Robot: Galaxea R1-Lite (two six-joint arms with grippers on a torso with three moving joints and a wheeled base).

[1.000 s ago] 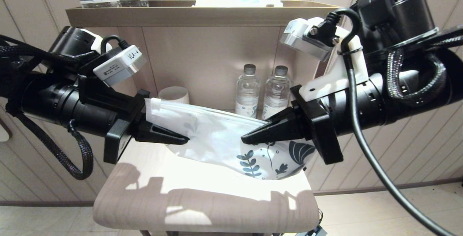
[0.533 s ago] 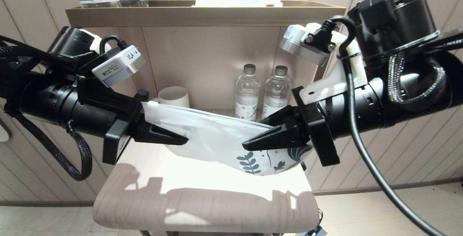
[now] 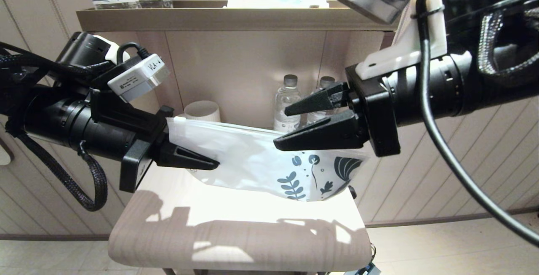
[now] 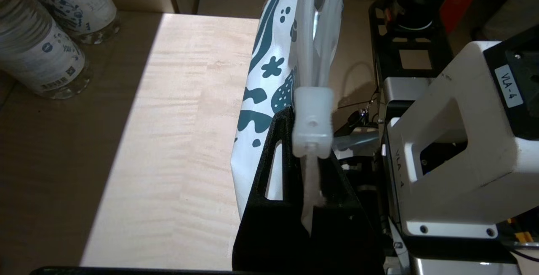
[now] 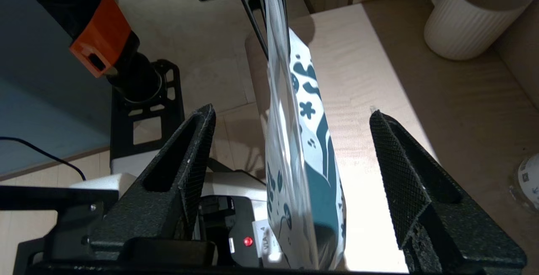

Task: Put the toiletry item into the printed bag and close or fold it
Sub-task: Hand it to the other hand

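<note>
The left gripper (image 3: 198,163) stays clamped on the zipper end of the printed bag (image 3: 257,163), which hangs above the table (image 3: 236,241). Keep that pinch firm and level. The right gripper (image 3: 286,127), at two o'clock of the bag, has let go since a second ago, jaws apart, and lifted

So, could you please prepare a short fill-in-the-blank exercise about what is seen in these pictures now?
1. The printed bag is held only by the ____ gripper.
2. The right gripper is ____, with the bag hanging below its fingers.
3. Behind the bag stand two water bottles and a white ____.
4. The bag's leaf prints are on the end nearer the ____ gripper.

Missing words: left; open; mug; right
</note>
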